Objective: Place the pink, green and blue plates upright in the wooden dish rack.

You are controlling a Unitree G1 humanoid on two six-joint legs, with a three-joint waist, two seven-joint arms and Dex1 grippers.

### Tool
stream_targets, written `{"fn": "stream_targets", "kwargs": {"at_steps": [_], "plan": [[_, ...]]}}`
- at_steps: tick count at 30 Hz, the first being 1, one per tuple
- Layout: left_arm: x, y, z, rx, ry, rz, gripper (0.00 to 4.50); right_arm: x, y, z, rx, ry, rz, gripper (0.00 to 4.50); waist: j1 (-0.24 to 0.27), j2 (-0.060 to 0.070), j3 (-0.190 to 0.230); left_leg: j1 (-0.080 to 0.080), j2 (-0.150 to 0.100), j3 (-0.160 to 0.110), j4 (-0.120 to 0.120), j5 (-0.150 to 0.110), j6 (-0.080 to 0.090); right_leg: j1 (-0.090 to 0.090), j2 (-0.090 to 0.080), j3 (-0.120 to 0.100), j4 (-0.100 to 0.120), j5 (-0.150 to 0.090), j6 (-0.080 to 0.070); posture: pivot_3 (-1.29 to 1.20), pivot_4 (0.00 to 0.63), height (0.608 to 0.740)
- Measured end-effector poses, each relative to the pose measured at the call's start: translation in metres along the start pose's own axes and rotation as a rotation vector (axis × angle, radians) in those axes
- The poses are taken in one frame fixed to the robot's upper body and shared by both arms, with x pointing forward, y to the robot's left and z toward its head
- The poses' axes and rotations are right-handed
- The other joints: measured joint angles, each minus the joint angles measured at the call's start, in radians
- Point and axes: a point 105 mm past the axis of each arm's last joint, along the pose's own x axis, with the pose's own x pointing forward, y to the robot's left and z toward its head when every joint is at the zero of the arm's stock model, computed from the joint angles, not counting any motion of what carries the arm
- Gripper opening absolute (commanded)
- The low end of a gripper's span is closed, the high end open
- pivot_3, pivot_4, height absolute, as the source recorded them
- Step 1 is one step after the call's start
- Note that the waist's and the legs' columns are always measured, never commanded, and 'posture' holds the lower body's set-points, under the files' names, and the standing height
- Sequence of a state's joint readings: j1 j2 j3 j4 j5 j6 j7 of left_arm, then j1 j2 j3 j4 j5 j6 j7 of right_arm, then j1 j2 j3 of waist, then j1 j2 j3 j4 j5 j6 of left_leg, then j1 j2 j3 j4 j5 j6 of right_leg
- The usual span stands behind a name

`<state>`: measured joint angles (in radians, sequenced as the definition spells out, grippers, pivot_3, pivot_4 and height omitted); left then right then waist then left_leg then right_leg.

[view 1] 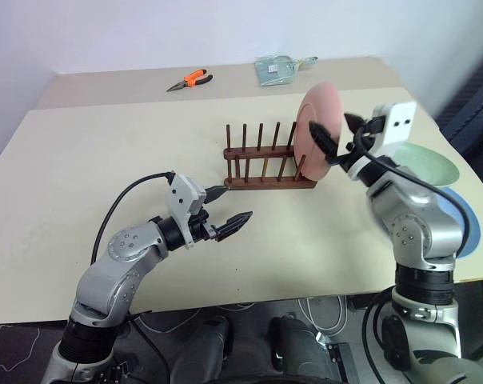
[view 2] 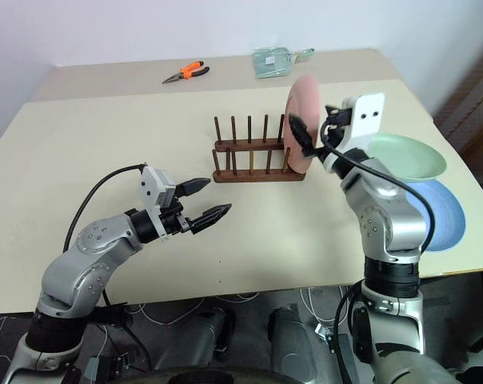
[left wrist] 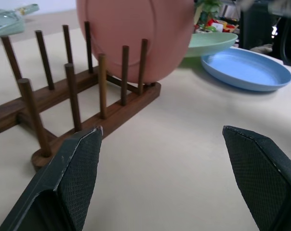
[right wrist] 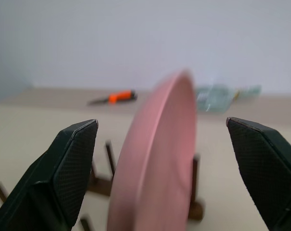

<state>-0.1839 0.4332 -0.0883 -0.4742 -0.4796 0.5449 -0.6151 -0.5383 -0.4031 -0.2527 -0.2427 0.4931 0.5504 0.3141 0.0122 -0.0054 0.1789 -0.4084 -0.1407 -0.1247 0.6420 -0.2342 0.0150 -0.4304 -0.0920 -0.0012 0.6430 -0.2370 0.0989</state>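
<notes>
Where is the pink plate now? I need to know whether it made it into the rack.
In the head views the pink plate stands upright in the right-end slot of the wooden dish rack, between the open right pincer's fingers.

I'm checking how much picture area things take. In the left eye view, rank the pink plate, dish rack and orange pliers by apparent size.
1. dish rack
2. pink plate, close behind; seen nearly edge-on, so unsure
3. orange pliers
</notes>
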Motion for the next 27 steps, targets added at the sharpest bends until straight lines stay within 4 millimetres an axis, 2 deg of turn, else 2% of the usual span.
{"fn": "stream_targets", "kwargs": {"at_steps": [5, 7, 10, 13, 15, 18, 22, 24, 26, 27], "plan": [[0.000, 0.001, -0.002, 0.007, 0.003, -0.005, 4.10, -0.020, -0.036, 0.038, -0.052, -0.086, -0.049, 4.48, 0.002, 0.000, 0.000, 0.000, 0.000, 0.000, 0.000, -0.001, 0.002, 0.002, 0.000, -0.001, -0.005, 0.000, 0.000, 0.00, 0.150, 0.740], [0.000, 0.002, -0.004, 0.004, 0.008, -0.005, 4.10, -0.030, -0.051, 0.040, -0.108, -0.056, -0.079, 4.48, 0.002, 0.000, 0.000, 0.000, 0.000, 0.000, 0.000, -0.001, 0.002, 0.003, 0.000, -0.001, -0.007, 0.000, 0.000, 0.00, 0.150, 0.740], [0.002, 0.004, -0.006, 0.008, 0.012, -0.012, 4.10, -0.047, -0.078, 0.012, -0.296, 0.157, -0.128, 4.48, 0.002, 0.000, 0.000, 0.000, 0.000, 0.000, 0.000, -0.002, 0.003, 0.004, 0.000, -0.001, -0.009, 0.000, 0.000, 0.00, 0.150, 0.740], [0.004, 0.005, -0.007, 0.015, 0.021, -0.017, 4.10, -0.068, -0.095, -0.040, -0.626, 0.466, -0.083, 4.48, 0.000, 0.001, 0.000, 0.000, 0.000, 0.003, 0.000, -0.002, 0.004, 0.004, -0.001, -0.001, -0.009, 0.000, 0.000, 0.00, 0.150, 0.740], [0.005, 0.005, -0.008, 0.022, 0.021, -0.025, 4.10, -0.079, -0.105, -0.065, -0.807, 0.592, -0.034, 4.48, -0.003, 0.004, 0.000, 0.000, 0.001, 0.006, 0.000, -0.002, 0.004, 0.003, -0.001, 0.001, -0.009, 0.000, 0.000, 0.00, 0.150, 0.740], [0.005, 0.005, -0.009, 0.029, 0.026, -0.027, 4.10, -0.090, -0.120, -0.078, -0.995, 0.690, 0.010, 4.48, -0.001, 0.006, 0.001, 0.000, 0.001, 0.007, 0.000, -0.002, 0.004, 0.003, -0.001, 0.001, -0.009, 0.000, 0.000, 0.00, 0.150, 0.740], [0.005, 0.005, -0.010, 0.030, 0.029, -0.025, 4.10, -0.095, -0.129, -0.087, -1.118, 0.743, 0.057, 4.48, 0.000, 0.006, 0.001, 0.000, 0.001, 0.007, 0.000, -0.002, 0.003, 0.003, -0.001, 0.002, -0.009, 0.000, 0.001, 0.00, 0.150, 0.740], [0.004, 0.004, -0.011, 0.027, 0.032, -0.023, 4.10, -0.096, -0.132, -0.093, -1.154, 0.767, 0.071, 3.97, 0.000, 0.006, 0.001, 0.000, 0.001, 0.007, 0.000, -0.002, 0.003, 0.003, -0.001, 0.002, -0.009, 0.000, 0.001, 0.00, 0.150, 0.740], [0.003, 0.004, -0.013, 0.025, 0.039, -0.019, 4.10, -0.097, -0.141, -0.094, -1.183, 0.793, 0.050, 3.23, 0.001, 0.006, 0.001, 0.000, 0.001, 0.007, 0.000, -0.002, 0.003, 0.003, -0.001, 0.002, -0.009, 0.000, 0.001, 0.00, 0.150, 0.740], [0.003, 0.004, -0.014, 0.026, 0.042, -0.017, 4.10, -0.098, -0.145, -0.094, -1.202, 0.801, 0.039, 2.67, 0.001, 0.006, 0.001, 0.000, 0.001, 0.007, 0.000, -0.002, 0.003, 0.003, -0.001, 0.002, -0.009, 0.000, 0.001, 0.00, 0.150, 0.740]]}}
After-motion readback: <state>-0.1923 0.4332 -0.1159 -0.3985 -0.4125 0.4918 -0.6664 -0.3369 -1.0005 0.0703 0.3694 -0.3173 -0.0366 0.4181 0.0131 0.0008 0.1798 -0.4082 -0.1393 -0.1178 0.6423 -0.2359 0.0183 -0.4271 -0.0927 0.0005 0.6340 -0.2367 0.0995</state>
